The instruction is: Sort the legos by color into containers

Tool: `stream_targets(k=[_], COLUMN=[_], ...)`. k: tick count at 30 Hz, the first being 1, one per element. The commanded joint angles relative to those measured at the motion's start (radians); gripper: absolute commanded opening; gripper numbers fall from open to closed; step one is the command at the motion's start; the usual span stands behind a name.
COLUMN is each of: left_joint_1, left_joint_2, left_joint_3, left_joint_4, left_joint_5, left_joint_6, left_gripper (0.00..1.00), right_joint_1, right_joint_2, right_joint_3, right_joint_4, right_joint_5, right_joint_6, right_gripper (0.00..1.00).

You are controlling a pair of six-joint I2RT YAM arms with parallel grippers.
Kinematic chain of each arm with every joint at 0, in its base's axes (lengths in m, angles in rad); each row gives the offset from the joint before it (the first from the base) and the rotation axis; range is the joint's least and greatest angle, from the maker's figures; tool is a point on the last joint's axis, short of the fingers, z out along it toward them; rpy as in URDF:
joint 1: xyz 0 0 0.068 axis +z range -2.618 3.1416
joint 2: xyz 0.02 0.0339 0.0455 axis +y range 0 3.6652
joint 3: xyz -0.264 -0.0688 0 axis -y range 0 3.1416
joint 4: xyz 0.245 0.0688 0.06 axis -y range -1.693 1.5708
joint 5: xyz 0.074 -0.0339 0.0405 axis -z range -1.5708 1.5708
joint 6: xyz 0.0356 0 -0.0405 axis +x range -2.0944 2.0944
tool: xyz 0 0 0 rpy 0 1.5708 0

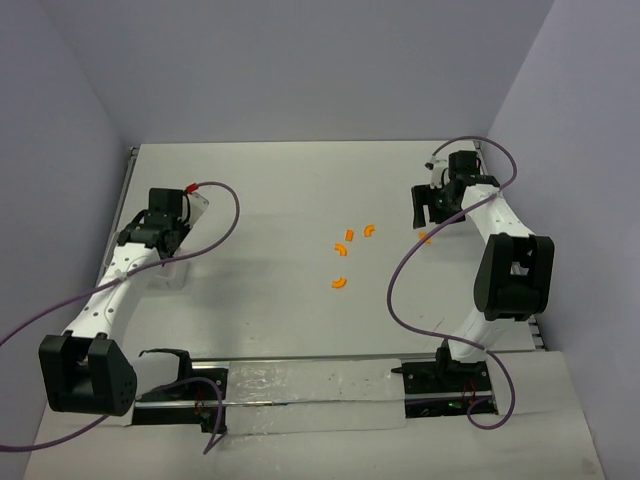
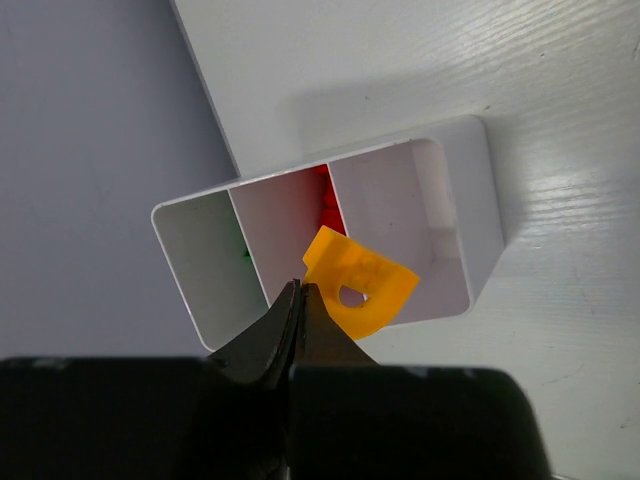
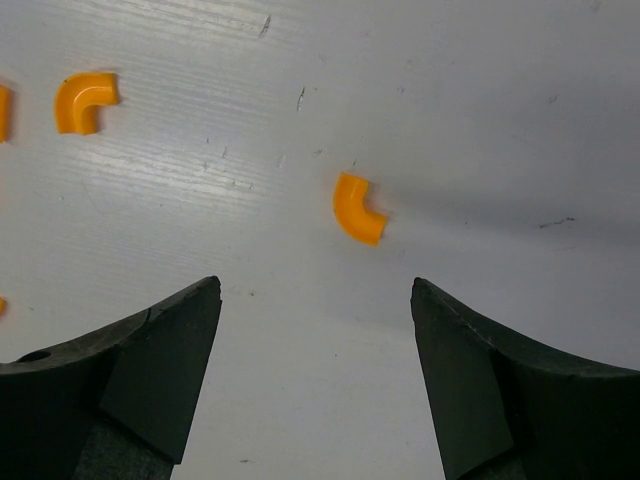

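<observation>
My left gripper (image 2: 300,290) is shut on an orange curved lego (image 2: 358,282) and holds it above the white three-compartment tray (image 2: 470,190). The piece hangs over the tray's right compartment. The middle compartment holds red legos (image 2: 322,200), and a bit of green (image 2: 244,254) shows in the left one. In the top view the left gripper (image 1: 165,252) is over the tray (image 1: 176,278) at the left. My right gripper (image 3: 315,290) is open and empty above the table, with an orange half-ring (image 3: 358,208) just beyond its tips. It shows in the top view (image 1: 428,218) at the right.
Several orange half-rings lie mid-table (image 1: 349,236) (image 1: 369,230) (image 1: 338,282), and one (image 1: 425,237) lies by the right gripper. Another shows in the right wrist view (image 3: 84,100). The tray sits near the table's left edge (image 2: 200,80). Purple cables loop over both arms.
</observation>
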Motion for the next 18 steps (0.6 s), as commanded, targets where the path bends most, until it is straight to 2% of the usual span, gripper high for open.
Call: stream_targets(k=[1,8,11,13,16,18], left_joint_1=[0.005,0.005,0.005,0.005,0.004,0.003], left_joint_2=[-0.002,0.018,0.027,0.037,0.046,0.058], left_joint_3=[-0.027,-0.059,-0.059,-0.057,-0.048,-0.041], left_joint_4=[0.094,0.151,0.147,0.145,0.138,0.122], left_joint_5=[-0.054,-0.076,-0.067,-0.056,-0.040,-0.025], left_joint_6=[0.060,0.100,0.099,0.098,0.091,0.081], left_gripper=[0.00,0.00,0.07,0.19,0.27,0.36], right_joint_1=[-0.006,-0.006,-0.006,-0.007,-0.007,-0.007], right_joint_2=[0.003,0.009,0.015,0.022,0.025,0.026], right_joint_3=[0.038,0.036,0.039,0.041,0.042,0.039], right_joint_4=[0.000,0.000,0.000,-0.001,-0.005,-0.008], right_joint_5=[0.023,0.030,0.038,0.042,0.043,0.043], right_joint_6=[-0.024,-0.027,-0.031,-0.038,-0.050,-0.074], right_gripper=[0.83,0.83,0.83,0.84,0.84,0.84])
